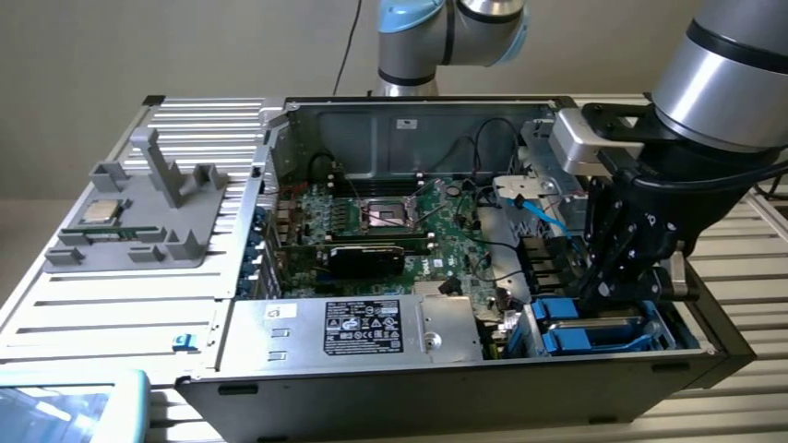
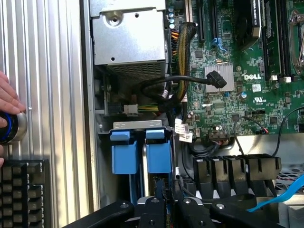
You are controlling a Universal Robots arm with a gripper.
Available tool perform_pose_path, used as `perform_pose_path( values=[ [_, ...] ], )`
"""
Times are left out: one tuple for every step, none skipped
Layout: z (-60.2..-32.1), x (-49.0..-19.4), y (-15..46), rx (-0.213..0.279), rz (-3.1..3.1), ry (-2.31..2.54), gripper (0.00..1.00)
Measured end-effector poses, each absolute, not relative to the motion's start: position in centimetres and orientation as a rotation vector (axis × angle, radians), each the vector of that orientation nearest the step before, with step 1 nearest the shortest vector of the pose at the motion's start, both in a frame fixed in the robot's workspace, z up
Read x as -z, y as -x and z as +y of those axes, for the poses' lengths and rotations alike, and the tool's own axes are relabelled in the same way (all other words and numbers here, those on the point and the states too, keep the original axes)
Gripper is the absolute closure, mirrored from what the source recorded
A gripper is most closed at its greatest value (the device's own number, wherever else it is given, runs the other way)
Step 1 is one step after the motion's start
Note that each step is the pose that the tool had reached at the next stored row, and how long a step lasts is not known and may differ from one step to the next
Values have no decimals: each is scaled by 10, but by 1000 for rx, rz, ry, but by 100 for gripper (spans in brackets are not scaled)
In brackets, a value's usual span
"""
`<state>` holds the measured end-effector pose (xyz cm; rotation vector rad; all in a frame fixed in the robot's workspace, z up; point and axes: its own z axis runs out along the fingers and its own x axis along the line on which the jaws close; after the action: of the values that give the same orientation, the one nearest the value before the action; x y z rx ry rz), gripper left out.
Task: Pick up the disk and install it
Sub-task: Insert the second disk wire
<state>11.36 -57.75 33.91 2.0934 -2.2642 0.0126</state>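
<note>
Disk [image 1: 589, 325] on edge in the drive bay, near corner of the computer case [image 1: 407, 111] on the exterior view's right. Blue frame [image 2: 158, 154] seen from the wrist, close beside a second blue carrier [image 2: 120, 153] under the same metal bracket. Looks partly seated, not fully home; depth hard to judge.

Fingers [image 1: 612, 277] directly over the blue frame, drawn nearly together, apparently pinching the disk's top edge. Contact itself half hidden behind the dark fingers [image 2: 152, 210] in the wrist view, so grip is a judgement.

To do this step well: keep disk square to the bay rails, press straight along the slot, no twisting. Watch the blue cable [image 1: 542, 214] just beyond the bay and the black cable bundle [image 2: 161, 90] near the bracket; avoid snagging either. Risk of jamming against the neighbouring carrier if tilted.

Further out: power supply [image 1: 357, 325] beside the bay along the near edge, motherboard [image 1: 382, 221] in the middle of the case. Well apart on the exterior view's left: grey fixture [image 1: 142, 235] with processor chip [image 1: 103, 211] on the ribbed bench [image 1: 111, 314]. Person's hand [image 2: 8, 97] on a blue-ringed knob [image 2: 10, 127], keyboard [image 2: 23, 190] next to it.
</note>
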Motion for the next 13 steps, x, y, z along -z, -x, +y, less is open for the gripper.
perform_pose_path(
  values=[
    [-578,-339,-114,-13,-2264,-2093,84],
    [-578,-339,-114,-13,-2264,-2093,84],
    [-578,-339,-114,-13,-2264,-2093,84],
    [-578,-339,-114,-13,-2264,-2093,84],
    [-578,-339,-114,-13,-2264,-2093,84],
    [-578,-339,-114,-13,-2264,-2093,84],
    [-578,-339,-114,-13,-2264,-2093,84],
    [-578,-339,-114,-13,-2264,-2093,84],
    [-578,-339,-114,-13,-2264,-2093,84],
    [-578,-339,-114,-13,-2264,-2093,84],
    [-578,-339,-114,-13,-2264,-2093,84],
    [-578,-339,-114,-13,-2264,-2093,84],
    [-578,-339,-114,-13,-2264,-2093,84]
  ],
)
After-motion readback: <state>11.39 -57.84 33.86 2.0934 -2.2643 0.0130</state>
